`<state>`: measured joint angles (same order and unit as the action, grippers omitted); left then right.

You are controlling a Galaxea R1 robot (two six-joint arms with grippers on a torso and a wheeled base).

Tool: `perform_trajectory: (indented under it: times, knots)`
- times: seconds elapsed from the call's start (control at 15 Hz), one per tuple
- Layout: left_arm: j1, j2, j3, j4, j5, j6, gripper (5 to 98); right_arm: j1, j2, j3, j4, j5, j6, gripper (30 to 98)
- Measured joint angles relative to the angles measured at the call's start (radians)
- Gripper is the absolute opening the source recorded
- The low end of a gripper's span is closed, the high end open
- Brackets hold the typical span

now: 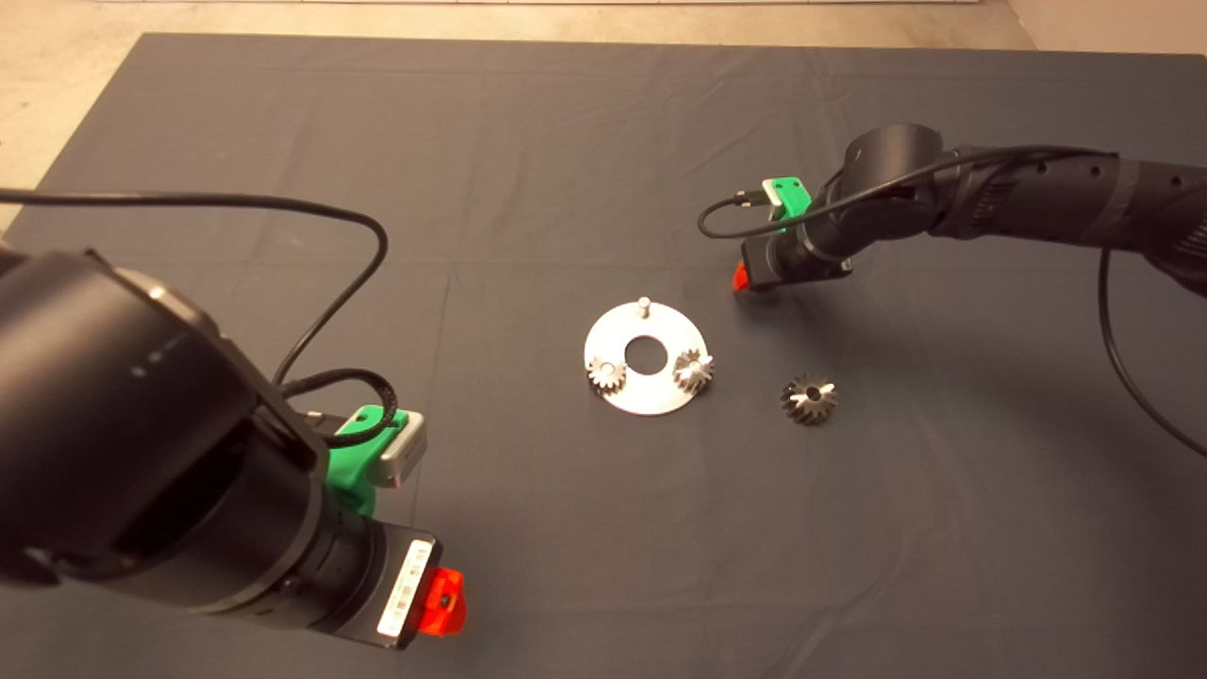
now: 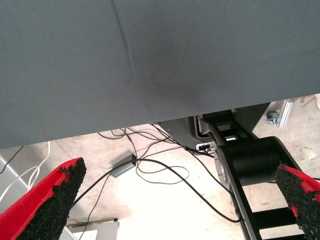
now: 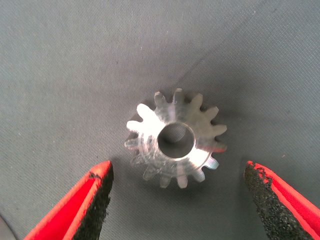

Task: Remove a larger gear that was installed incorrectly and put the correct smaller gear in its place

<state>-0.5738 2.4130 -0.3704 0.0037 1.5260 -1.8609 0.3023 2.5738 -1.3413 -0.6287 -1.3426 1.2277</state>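
Note:
The smaller gear (image 3: 175,140) lies flat on the dark mat, and my right gripper (image 3: 178,165) hangs open just above it, one finger on either side without touching. In the head view that gripper (image 1: 754,278) is up and to the right of the round steel plate (image 1: 644,391) and hides this gear. The plate carries two small gears (image 1: 606,375) (image 1: 693,370) and one bare pin (image 1: 643,304). The larger gear (image 1: 809,398), with flared teeth, rests on the mat to the right of the plate. My left gripper (image 1: 441,602) waits open at the lower left.
The left wrist view shows the mat's edge (image 2: 150,120) with the floor, loose cables (image 2: 150,165) and a black robot base (image 2: 250,165) beyond it. A cable loops from the right arm (image 1: 1122,358) over the mat's right side.

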Motion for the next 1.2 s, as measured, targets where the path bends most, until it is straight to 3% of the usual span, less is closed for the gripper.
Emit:
perform_trajectory:
  times: [0.13, 0.73, 1.2]
  knots:
    - [0.000, 0.000, 0.000, 0.000, 0.000, 0.000, 98.2, 0.003, 0.000, 0.000, 0.000, 0.000, 0.000, 65.5]
    - [0.000, 0.000, 0.000, 0.000, 0.000, 0.000, 98.2, 0.003, 0.003, -0.025, -0.064, 0.006, 0.000, 65.3]
    - [0.005, 0.000, 0.000, 0.000, 0.000, 0.000, 98.2, 0.003, 0.003, -0.028, -0.071, 0.007, 0.000, 55.9]
